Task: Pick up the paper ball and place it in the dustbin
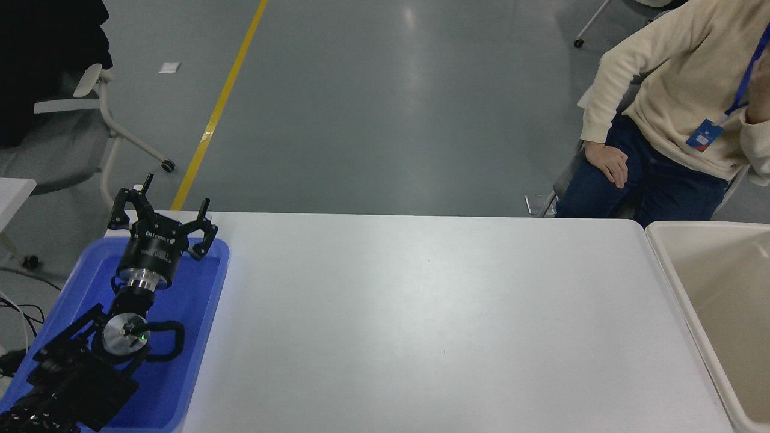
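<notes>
The left gripper (pixel 161 211) hangs over a blue tray (pixel 207 313), jaws spread wide and empty. Right of the jaws, bare white worktop (pixel 433 319) runs to the dustbin (pixel 680 282), long axis receding at the right edge. A seated person (pixel 674 102) sits beyond.

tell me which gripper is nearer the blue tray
Left. The left gripper hangs open over the far end of the blue tray, at the table's left side. The right gripper is out of view, so its place relative to the tray cannot be seen.
</notes>
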Robot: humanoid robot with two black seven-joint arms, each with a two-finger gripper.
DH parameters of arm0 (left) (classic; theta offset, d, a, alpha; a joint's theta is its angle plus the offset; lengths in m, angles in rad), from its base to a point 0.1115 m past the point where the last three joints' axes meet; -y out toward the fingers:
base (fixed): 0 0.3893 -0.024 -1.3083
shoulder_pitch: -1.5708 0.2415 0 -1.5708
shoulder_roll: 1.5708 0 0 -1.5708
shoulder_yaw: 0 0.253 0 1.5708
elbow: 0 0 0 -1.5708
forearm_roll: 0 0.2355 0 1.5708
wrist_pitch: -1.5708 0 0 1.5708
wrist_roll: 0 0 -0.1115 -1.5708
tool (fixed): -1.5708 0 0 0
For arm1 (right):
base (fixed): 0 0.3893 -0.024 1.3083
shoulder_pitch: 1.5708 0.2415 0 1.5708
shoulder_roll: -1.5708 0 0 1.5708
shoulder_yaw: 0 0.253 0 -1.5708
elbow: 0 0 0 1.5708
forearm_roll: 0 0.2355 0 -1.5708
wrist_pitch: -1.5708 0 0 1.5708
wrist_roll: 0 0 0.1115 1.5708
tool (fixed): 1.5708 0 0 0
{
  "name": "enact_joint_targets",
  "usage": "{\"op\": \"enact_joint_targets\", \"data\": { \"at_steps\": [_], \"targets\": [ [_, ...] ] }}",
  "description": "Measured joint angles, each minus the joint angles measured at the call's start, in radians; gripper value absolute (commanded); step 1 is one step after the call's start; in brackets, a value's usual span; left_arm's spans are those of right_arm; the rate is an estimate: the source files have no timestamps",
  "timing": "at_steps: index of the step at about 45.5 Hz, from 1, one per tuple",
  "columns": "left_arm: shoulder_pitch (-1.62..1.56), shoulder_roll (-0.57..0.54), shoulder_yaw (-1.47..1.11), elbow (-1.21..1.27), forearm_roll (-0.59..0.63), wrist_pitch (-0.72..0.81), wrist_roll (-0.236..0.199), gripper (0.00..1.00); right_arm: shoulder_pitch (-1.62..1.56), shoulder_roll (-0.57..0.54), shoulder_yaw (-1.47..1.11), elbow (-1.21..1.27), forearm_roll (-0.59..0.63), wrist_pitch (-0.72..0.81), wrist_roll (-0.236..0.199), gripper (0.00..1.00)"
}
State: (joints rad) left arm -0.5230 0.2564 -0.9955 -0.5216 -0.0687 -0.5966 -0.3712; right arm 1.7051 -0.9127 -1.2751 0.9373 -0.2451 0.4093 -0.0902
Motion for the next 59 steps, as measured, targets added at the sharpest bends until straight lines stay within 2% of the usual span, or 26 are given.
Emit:
{"op": "enact_joint_targets", "data": {
  "at_steps": [5, 17, 35, 44, 45, 48, 49, 50, 54, 59],
  "targets": [
    [0.0, 0.0, 0.0, 0.0, 0.0, 0.0, 0.0, 1.0, -0.237, 0.017, 0.189, -0.139, 0.01, -0.069, -0.001, 0.0],
    [0.0, 0.0, 0.0, 0.0, 0.0, 0.0, 0.0, 1.0, -0.701, 0.151, 0.576, -0.492, 0.019, -0.212, 0.001, 0.0],
    [0.0, 0.0, 0.0, 0.0, 0.0, 0.0, 0.0, 1.0, -0.987, 0.337, 0.719, -0.776, 0.012, -0.377, -0.001, 0.0],
    [0.0, 0.0, 0.0, 0.0, 0.001, 0.0, 0.0, 1.0, -1.032, 0.363, 0.734, -0.813, 0.015, -0.416, -0.003, 0.0],
    [0.0, 0.0, 0.0, 0.0, 0.001, 0.0, 0.0, 1.0, -1.036, 0.365, 0.735, -0.815, 0.015, -0.418, -0.003, 0.08],
    [0.0, 0.0, 0.0, 0.0, 0.001, 0.0, 0.0, 1.0, -1.045, 0.37, 0.738, -0.821, 0.016, -0.427, -0.003, 0.64],
    [0.0, 0.0, 0.0, 0.0, 0.001, 0.0, 0.0, 1.0, -1.047, 0.37, 0.739, -0.823, 0.016, -0.429, -0.003, 0.78],
    [0.0, 0.0, 0.0, 0.0, 0.001, 0.0, 0.0, 1.0, -1.049, 0.371, 0.739, -0.826, 0.016, -0.433, -0.003, 0.86],
    [0.0, 0.0, 0.0, 0.0, 0.001, 0.0, 0.0, 1.0, -1.055, 0.373, 0.741, -0.83, 0.016, -0.45, -0.003, 0.97],
    [0.0, 0.0, 0.0, 0.0, 0.001, 0.0, 0.0, 1.0, -1.061, 0.377, 0.743, -0.833, 0.018, -0.479, -0.002, 0.99]
  ]
}}
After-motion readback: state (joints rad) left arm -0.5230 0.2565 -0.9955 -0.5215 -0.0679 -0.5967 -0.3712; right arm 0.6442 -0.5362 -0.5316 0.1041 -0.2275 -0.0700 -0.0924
